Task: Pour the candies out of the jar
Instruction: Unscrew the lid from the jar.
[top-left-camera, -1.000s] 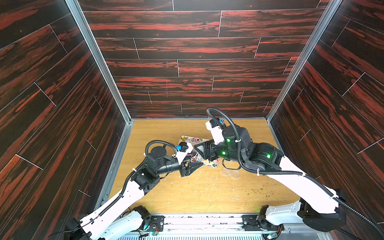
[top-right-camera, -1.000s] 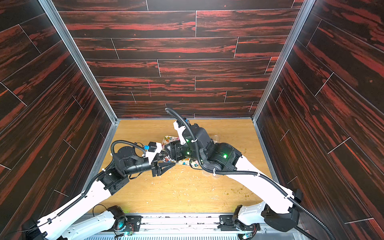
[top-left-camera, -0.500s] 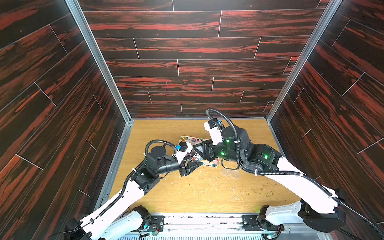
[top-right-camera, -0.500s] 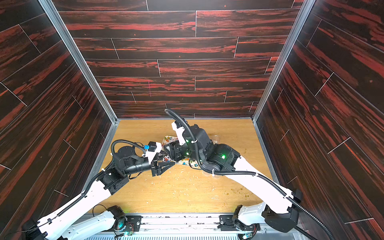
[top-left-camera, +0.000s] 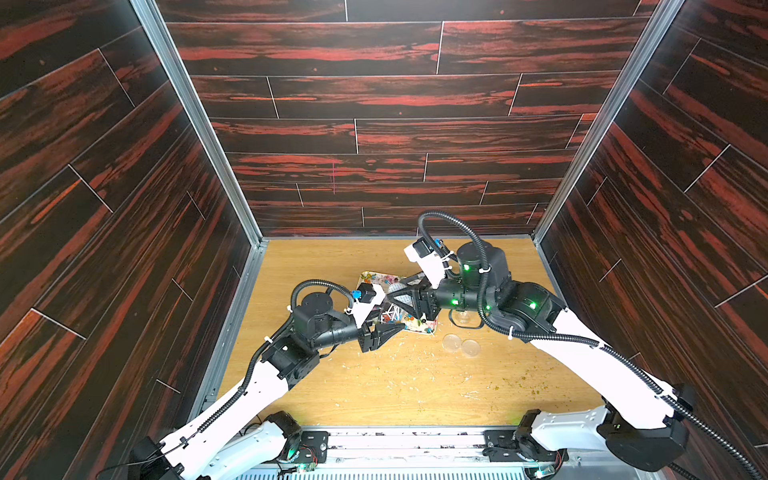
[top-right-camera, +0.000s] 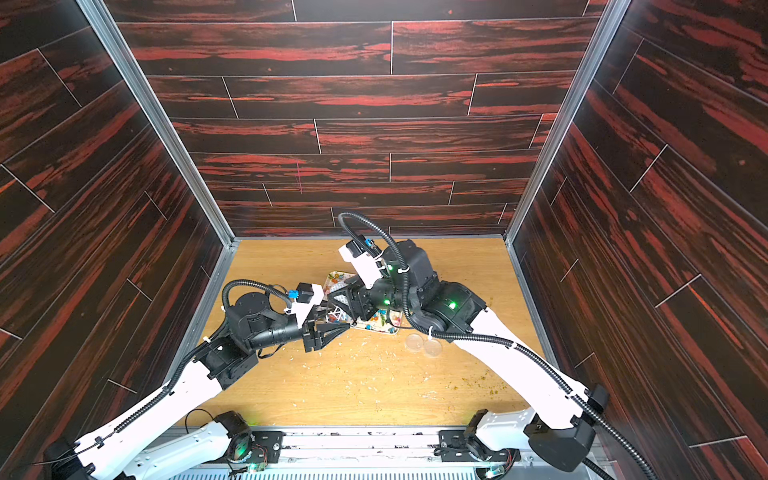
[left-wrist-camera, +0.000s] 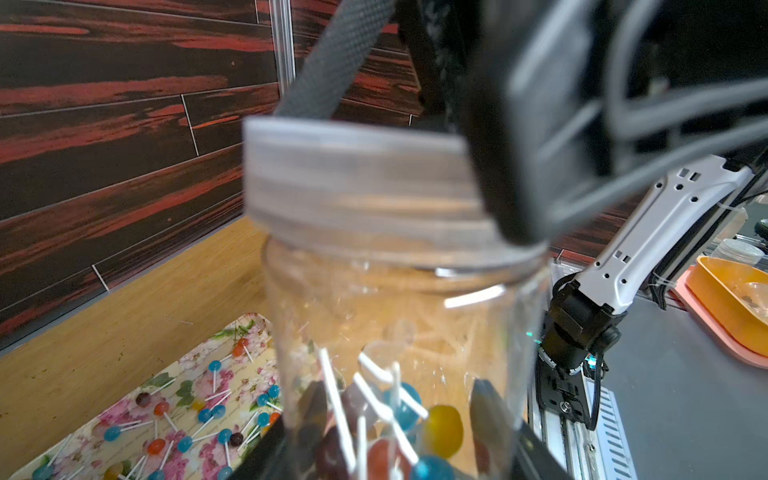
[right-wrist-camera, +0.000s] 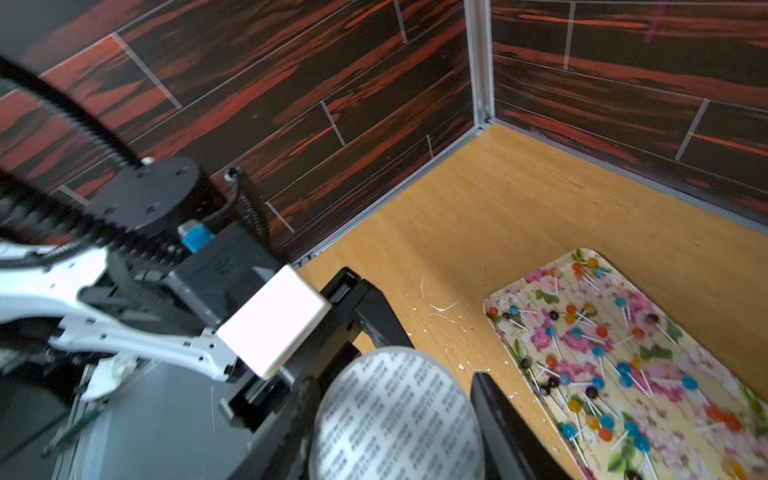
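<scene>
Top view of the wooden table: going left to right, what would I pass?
Left arm's black round joint → flowered tray → two clear round discs → right arm's green-lit elbow.

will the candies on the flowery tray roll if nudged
Likely light: the candies are tiny against the tray. Round heads may roll, but the thin sticks should swing them in short arcs. Glossy shells look hard, probably slippery to pinch.
</scene>
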